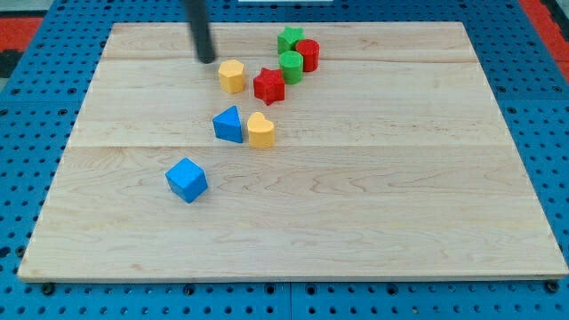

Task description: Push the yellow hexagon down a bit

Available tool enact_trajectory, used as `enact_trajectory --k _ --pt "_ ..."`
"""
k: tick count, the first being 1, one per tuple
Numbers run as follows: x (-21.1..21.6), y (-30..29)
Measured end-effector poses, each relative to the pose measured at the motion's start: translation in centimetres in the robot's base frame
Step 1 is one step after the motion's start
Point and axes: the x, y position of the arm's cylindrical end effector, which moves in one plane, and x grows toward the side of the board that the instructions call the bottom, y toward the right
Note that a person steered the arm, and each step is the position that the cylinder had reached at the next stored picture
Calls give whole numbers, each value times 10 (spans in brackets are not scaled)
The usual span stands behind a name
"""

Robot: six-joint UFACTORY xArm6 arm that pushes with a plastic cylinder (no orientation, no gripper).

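The yellow hexagon (232, 76) sits on the wooden board (373, 204) in the upper middle. My tip (206, 60) rests on the board just up and to the left of the hexagon, a small gap apart from it. A red star (268, 85) lies right of the hexagon. A blue triangle (228, 124) and a yellow heart (260, 130) sit side by side below the hexagon.
A green cylinder (291, 66), a red cylinder (308, 54) and a second green block (289, 40) cluster above and right of the star. A blue cube (186, 180) lies lower left. Blue pegboard (36, 107) surrounds the board.
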Motion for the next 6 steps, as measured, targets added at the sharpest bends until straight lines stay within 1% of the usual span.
enact_trajectory --k 1,2,3,4,5,6 --pt "57 28" --pt "76 12" --pt "74 20" --pt "21 32" --pt "29 -15" --pt "79 -34"
